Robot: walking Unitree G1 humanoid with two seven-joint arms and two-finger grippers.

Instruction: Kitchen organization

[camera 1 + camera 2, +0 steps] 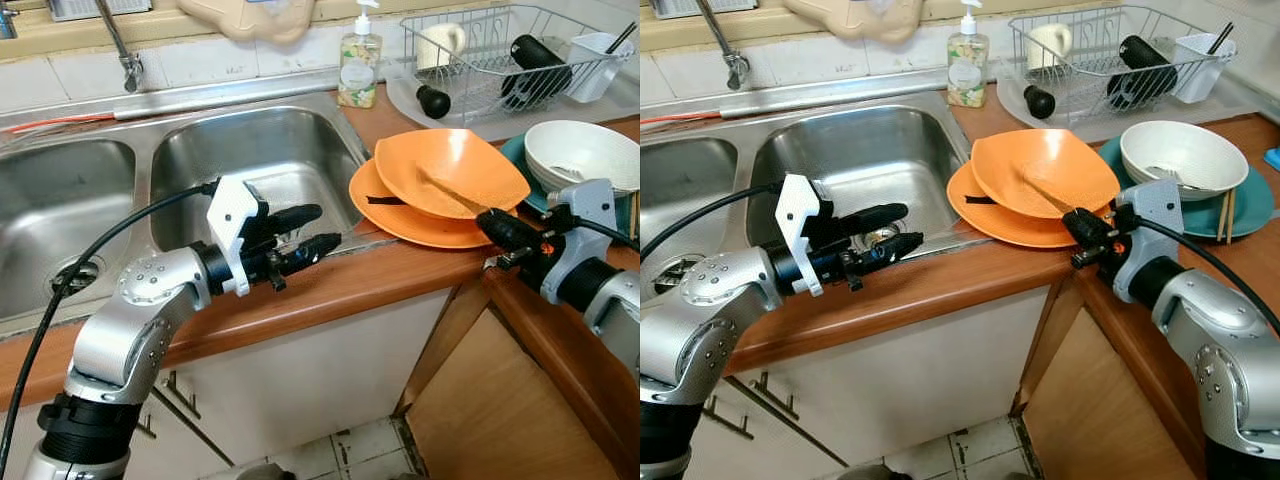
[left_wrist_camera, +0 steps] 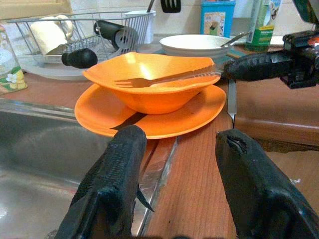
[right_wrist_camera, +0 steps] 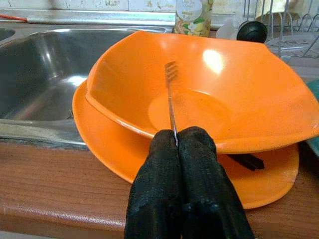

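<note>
A fork (image 3: 170,94) is being held by its handle between the 2 closed fingers (image 3: 199,189) of the right gripper (image 1: 492,222). The fork is being kept over an orange bowl (image 1: 455,170), with its tines above the inside of the bowl, and it is pointing toward the sink. The orange bowl is being carried by an orange plate (image 1: 400,222), and this plate is lying on the wooden counter (image 1: 380,275), just beside the right basin (image 1: 250,160) of the steel sink. A dark utensil (image 2: 130,120) is being pressed between the plate and the bowl, and only its end is being shown.

The left gripper (image 1: 312,229) is being held above the front edge of the counter, near the corner of the right basin. Its 2 fingers (image 2: 112,184) are being kept wide apart, and nothing is being held between them. They are being pointed toward the orange plate, but they are apart from it.

To the right of the orange dishes, a white bowl (image 1: 1185,155) is being supported by a teal plate (image 1: 1252,205), and chopsticks (image 1: 1224,213) are lying on that plate. A soap bottle (image 1: 360,62) is standing at the back of the counter, beside a wire dish rack (image 1: 500,55).
</note>
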